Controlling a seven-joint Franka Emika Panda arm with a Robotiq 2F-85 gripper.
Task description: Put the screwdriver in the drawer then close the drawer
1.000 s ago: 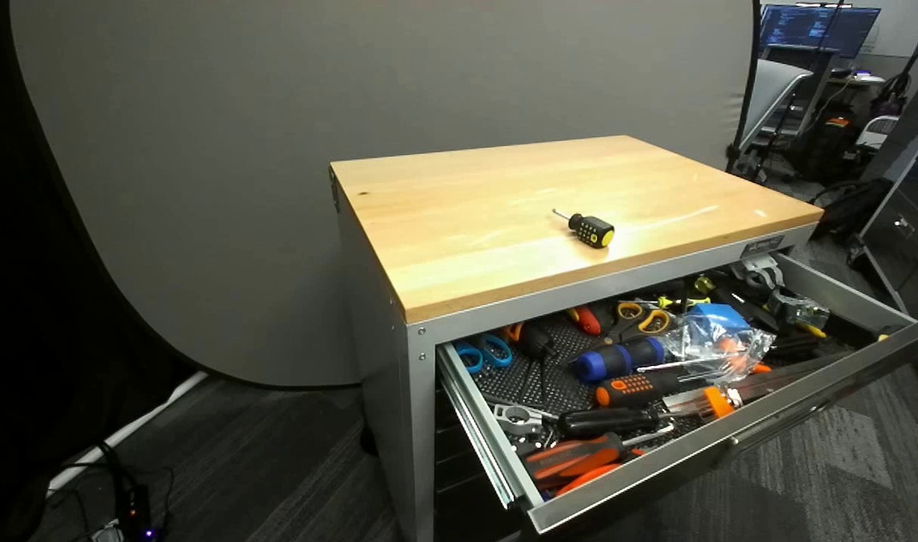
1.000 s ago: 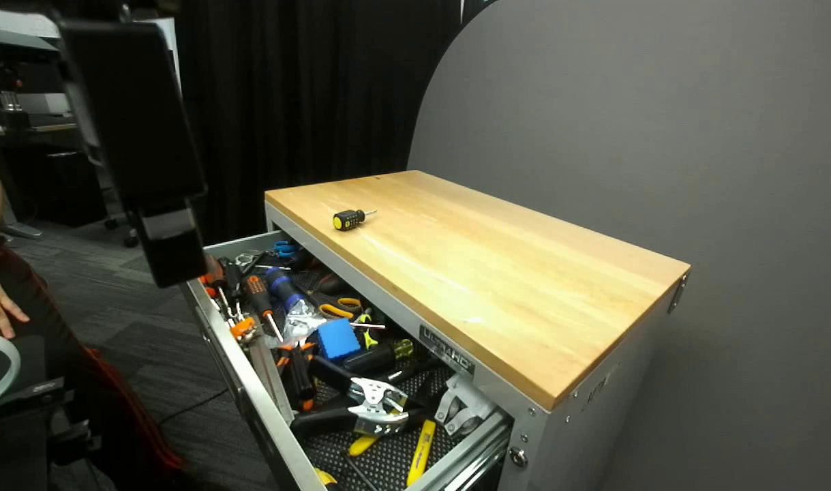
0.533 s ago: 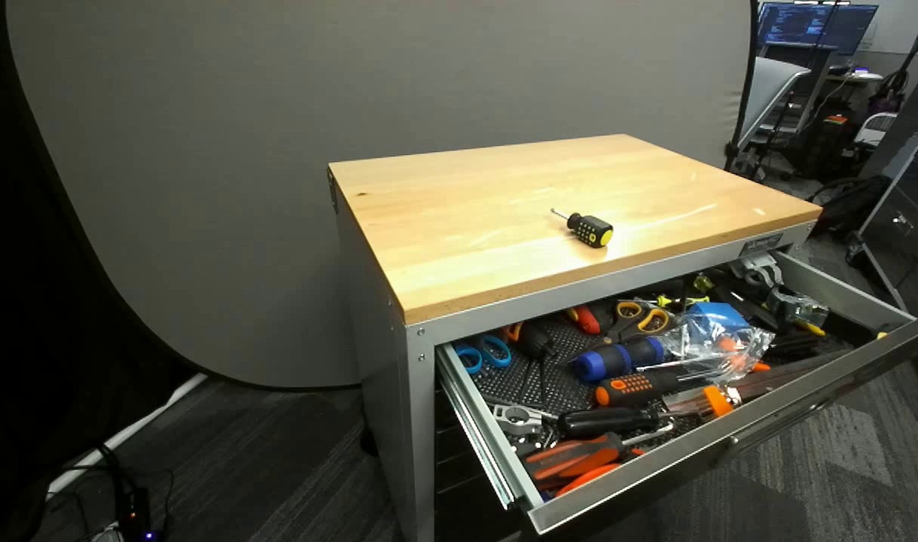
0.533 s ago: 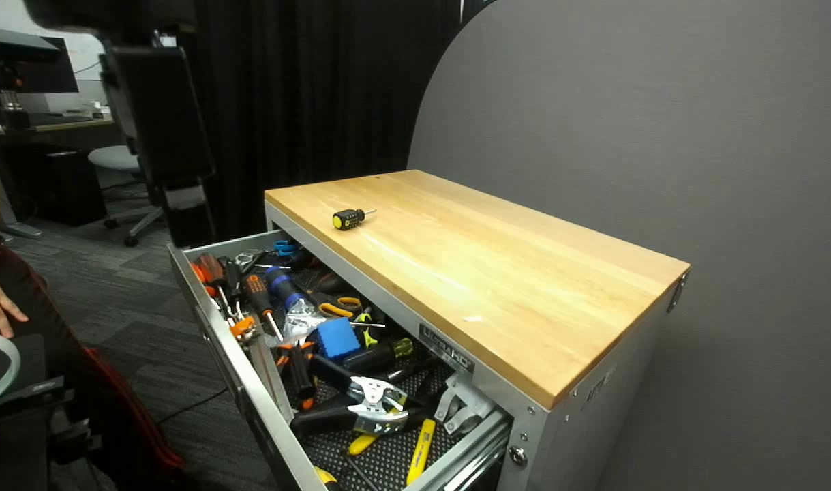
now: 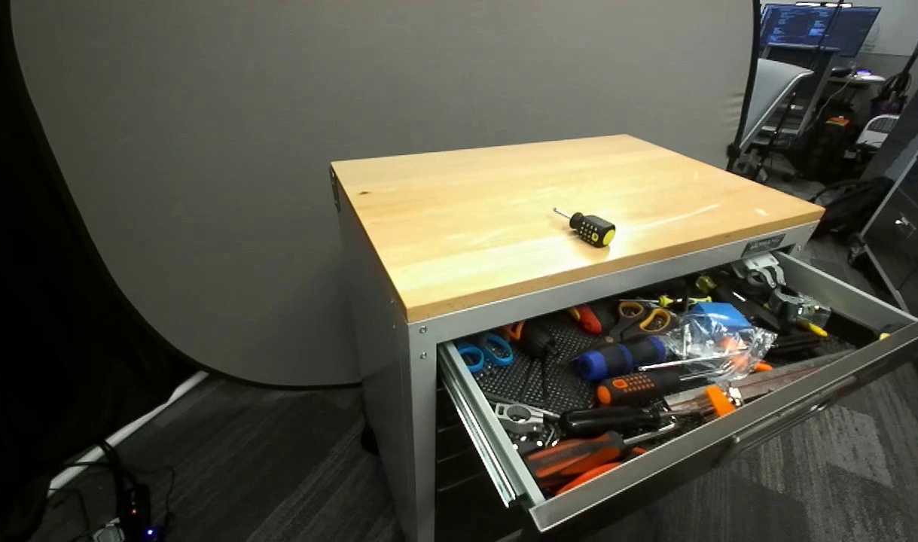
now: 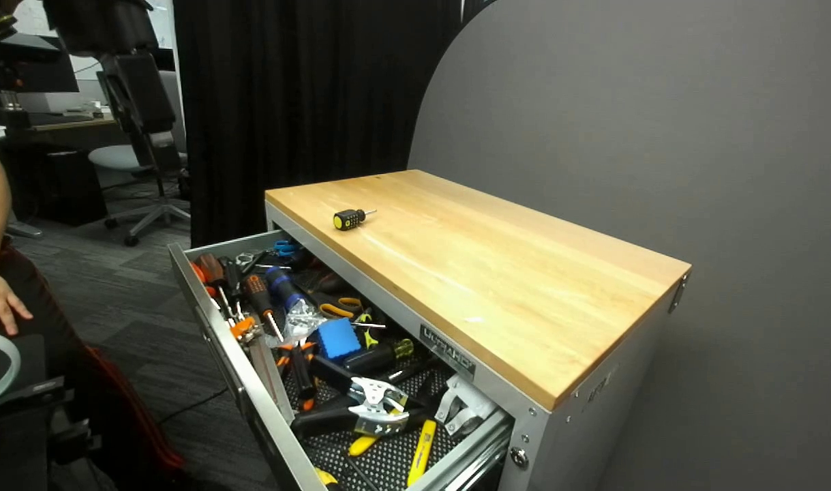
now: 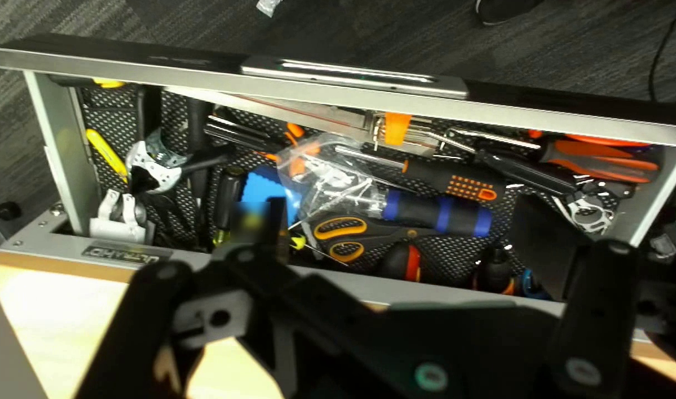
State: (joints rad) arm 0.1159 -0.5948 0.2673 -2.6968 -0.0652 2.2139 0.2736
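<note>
From the left in an exterior view, an office chair (image 6: pixel 112 158) stands on the grey carpet (image 6: pixel 122 300), and in front of it hangs the gripper (image 7: pixel 402 224), its two fingers (image 7: pixel 539 244) spread wide apart in the wrist view, with orange-ringed scissors (image 7: pixel 383 227) visible farther down through the gap. Lower and to the right comes the grey metal drawer (image 6: pixel 265 416), pulled out of the cabinet (image 6: pixel 592 423). In it, left to right, lie an orange-and-black tool handle (image 6: pixel 257 292), a blue-and-black handle (image 6: pixel 283 288), a blue block (image 6: pixel 338 339) and a spring clamp (image 6: pixel 379 395). Just above, the stubby screwdriver (image 6: pixel 350 219) lies on its side on the wooden tabletop (image 6: pixel 483 273) in both exterior views, near the edge over the drawer; the yellow end of its black handle faces the drawer, and its shaft points away from it. Seen against the gripper, it is to the right and lower, outside the fingers and well apart from them; how far the two differ in depth I cannot tell. At the far right, the grey backdrop (image 6: pixel 660 136) rises behind the cabinet
</note>
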